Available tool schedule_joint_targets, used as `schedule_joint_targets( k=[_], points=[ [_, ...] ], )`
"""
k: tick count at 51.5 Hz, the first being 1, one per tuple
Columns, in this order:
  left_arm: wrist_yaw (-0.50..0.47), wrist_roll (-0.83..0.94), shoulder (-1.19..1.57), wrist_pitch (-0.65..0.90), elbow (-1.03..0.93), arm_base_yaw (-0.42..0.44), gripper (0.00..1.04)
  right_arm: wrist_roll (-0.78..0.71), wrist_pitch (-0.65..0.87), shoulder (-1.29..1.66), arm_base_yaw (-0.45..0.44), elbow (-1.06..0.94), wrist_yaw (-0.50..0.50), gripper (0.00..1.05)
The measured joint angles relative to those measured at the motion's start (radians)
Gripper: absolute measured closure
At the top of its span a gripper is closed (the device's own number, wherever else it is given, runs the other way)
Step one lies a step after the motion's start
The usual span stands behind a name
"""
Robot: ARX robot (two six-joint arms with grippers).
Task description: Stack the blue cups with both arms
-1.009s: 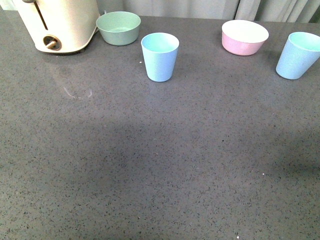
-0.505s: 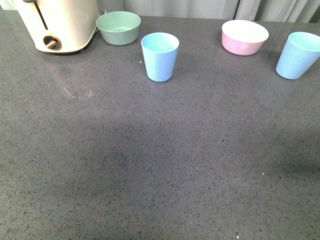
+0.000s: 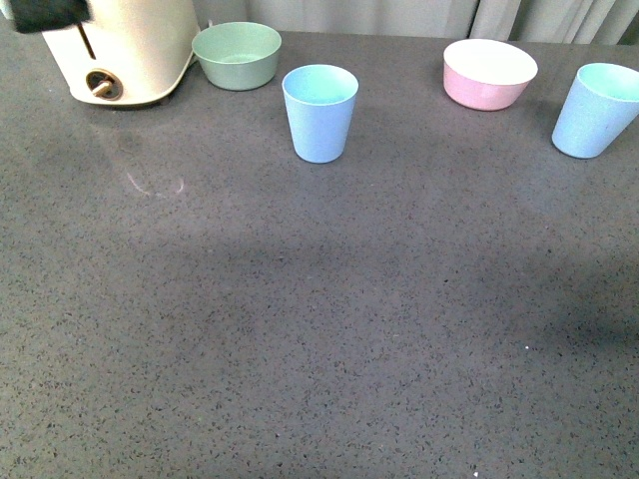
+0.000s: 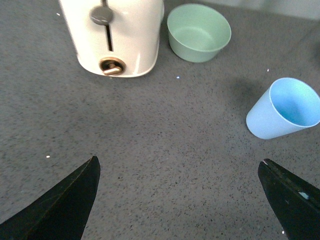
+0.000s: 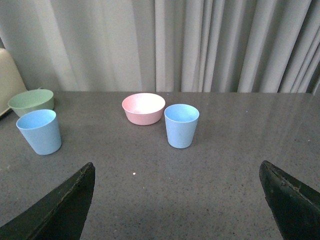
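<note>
Blue cups (image 5: 181, 126): two, upright and mouth-up on the speckled grey counter (image 3: 300, 339), well apart and not yet stacked. Left cup (image 3: 319, 112) just in front of the green bowl (image 3: 237, 55), near the cream toaster (image 3: 125, 50); right cup (image 3: 597, 110) far to the right, beside the pink bowl (image 3: 489, 73) but clear of it. Probably light, stiff, thin-walled plastic with a smooth matte skin, so easy to tip or skid with a careless nudge. Best taken across the wall a little below the rim, where the widening taper should resist sliding down, with modest squeeze only. Left gripper (image 4: 177, 161) and right gripper (image 5: 176, 164): fingers spread wide, holding nothing, each well short of its cup.
</note>
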Motion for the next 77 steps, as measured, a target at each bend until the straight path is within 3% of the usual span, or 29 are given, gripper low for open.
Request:
schedule_joint_targets(
  k=[25,52,77],
  points=[
    [-0.051,-0.001,0.402,-0.164,0.439,-0.135,0.09,0.000,0.000,0.000,0.000,0.000,0.000,0.09],
    [-0.108,-0.024,0.636,-0.311,0.701,-0.220,0.09,0.000,0.000,0.000,0.000,0.000,0.000,0.09],
    [-0.123,-0.058,0.780,-0.394,0.871,-0.248,0.09,0.000,0.000,0.000,0.000,0.000,0.000,0.09]
  ],
)
